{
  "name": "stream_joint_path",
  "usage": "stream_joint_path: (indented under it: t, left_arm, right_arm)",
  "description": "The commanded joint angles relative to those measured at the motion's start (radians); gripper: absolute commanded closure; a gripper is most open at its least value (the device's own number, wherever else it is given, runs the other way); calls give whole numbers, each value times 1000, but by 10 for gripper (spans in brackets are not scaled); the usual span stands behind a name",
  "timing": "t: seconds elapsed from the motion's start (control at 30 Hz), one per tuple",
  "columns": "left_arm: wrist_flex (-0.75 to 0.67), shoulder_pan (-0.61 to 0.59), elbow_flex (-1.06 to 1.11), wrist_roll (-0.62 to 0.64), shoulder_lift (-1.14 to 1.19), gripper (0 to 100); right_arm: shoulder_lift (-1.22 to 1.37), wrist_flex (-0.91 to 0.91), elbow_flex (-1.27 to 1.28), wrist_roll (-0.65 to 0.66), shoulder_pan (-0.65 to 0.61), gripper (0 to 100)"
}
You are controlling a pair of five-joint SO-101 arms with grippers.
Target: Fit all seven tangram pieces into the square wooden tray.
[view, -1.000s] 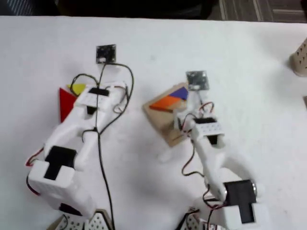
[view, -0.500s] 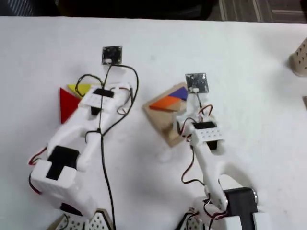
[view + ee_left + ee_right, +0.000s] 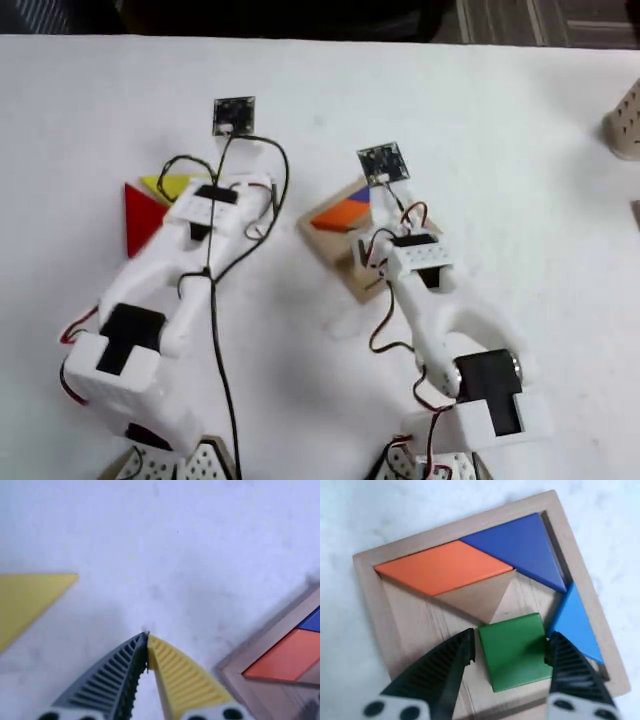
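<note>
Two loose pieces lie beside the left arm when you look from above, a red triangle (image 3: 140, 218) and a yellow triangle (image 3: 163, 185), well apart from the tray (image 3: 335, 252).

At the left wrist, your left gripper (image 3: 146, 639) has its fingers together, over the table (image 3: 200, 540).

At the right wrist, the tray holds an orange piece (image 3: 442, 567), a dark blue triangle (image 3: 520, 545), a light blue triangle (image 3: 575, 622) and a green square (image 3: 515, 652). The fingers of the right gripper (image 3: 511, 637) stand apart, one on each side of this square.
</note>
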Motion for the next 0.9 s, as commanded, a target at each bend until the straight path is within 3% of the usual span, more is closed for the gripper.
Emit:
stream_joint_path:
  t: [0.0, 0.47, 0.87]
  left_arm:
    - [-2, 2, -54, 5, -7, 978]
    - [-3, -7, -61, 5, -4, 978]
    - [-3, -7, -63, 5, -4, 978]
  right_arm:
    - [2, 12, -26, 138, 1, 769]
    - [1, 54, -28, 471, -39, 767]
    - [47, 65, -81, 493, 22, 768]
